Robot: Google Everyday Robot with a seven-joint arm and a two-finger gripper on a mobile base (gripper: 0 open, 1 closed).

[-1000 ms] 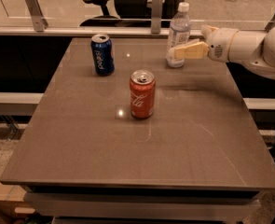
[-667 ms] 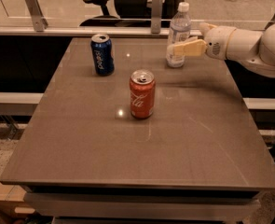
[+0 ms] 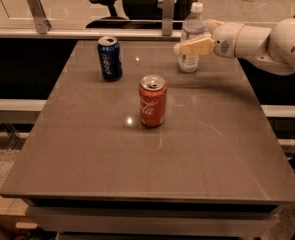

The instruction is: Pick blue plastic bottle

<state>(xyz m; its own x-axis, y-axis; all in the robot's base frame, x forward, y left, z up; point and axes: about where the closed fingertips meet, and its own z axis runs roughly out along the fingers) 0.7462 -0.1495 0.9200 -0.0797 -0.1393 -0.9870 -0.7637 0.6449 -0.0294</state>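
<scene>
Brown desk (image 3: 197, 154) fills most of the view. White arm (image 3: 269, 41) reaches in from the right over the far-right corner. Blue plastic bottle (image 3: 192, 28) stands upright on the desk at far right, white cap on top, well apart from both cans. Red Coca-Cola can (image 3: 152, 101) upright around desk centre. Dark blue Pepsi can (image 3: 110, 58) upright at far left. Claw (image 3: 188, 45) sits at the bottle's mid-height, its tan part crossing in front of the label. It's open, not clamped on the bottle.
</scene>
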